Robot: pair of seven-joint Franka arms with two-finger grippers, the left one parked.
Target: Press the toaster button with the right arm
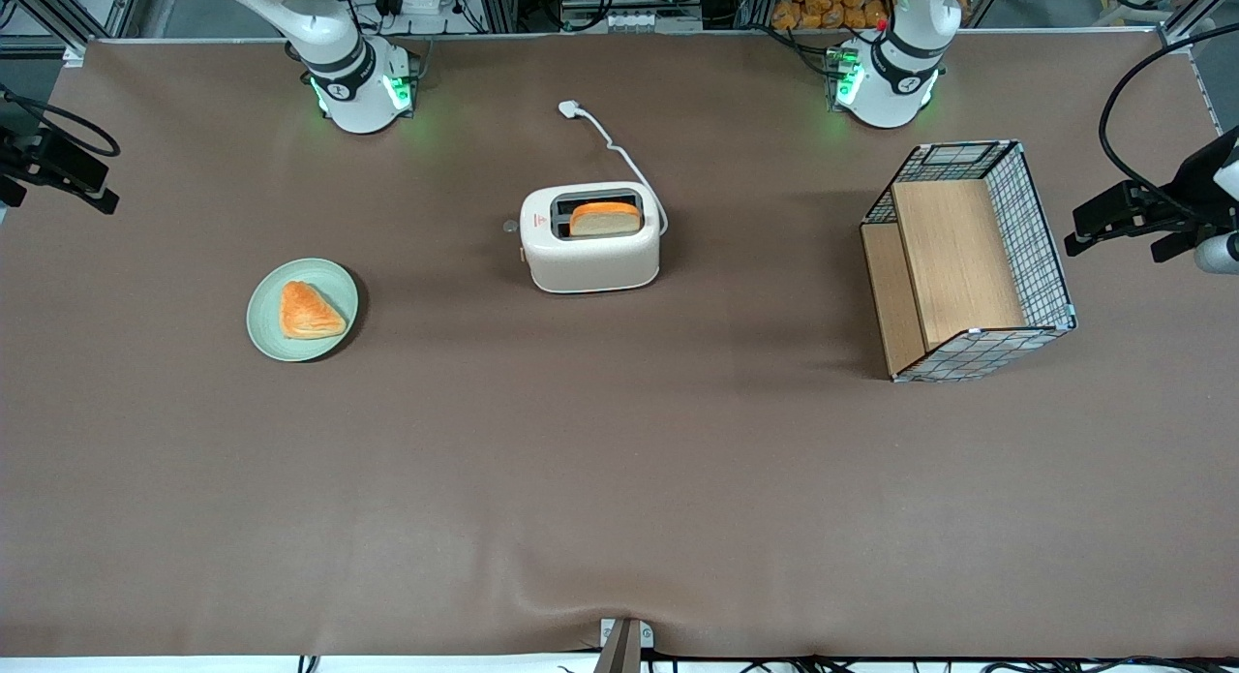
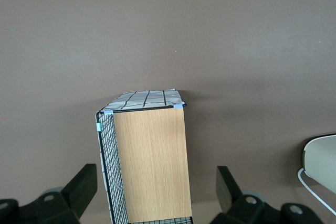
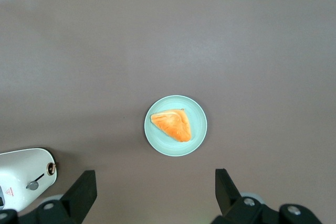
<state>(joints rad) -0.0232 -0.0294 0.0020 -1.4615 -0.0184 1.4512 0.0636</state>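
The cream-white toaster (image 1: 590, 252) stands mid-table with a slice of bread (image 1: 605, 218) up in one slot. Its small round grey button (image 1: 510, 226) sticks out from the narrow end that faces the working arm's end of the table. The right arm (image 1: 339, 63) rises from its base out of the front view, but my gripper shows at its left edge. In the right wrist view my gripper (image 3: 155, 178) hangs high over the table, open and empty. The toaster's end (image 3: 23, 177) and button (image 3: 32, 185) show off to one side of it.
A pale green plate (image 1: 266, 329) holding a triangular pastry (image 1: 308, 311) lies toward the working arm's end, nearer the front camera than the toaster. A wire basket with wooden shelves (image 1: 968, 261) lies toward the parked arm's end. The toaster's white cord and plug (image 1: 571, 108) trail toward the arm bases.
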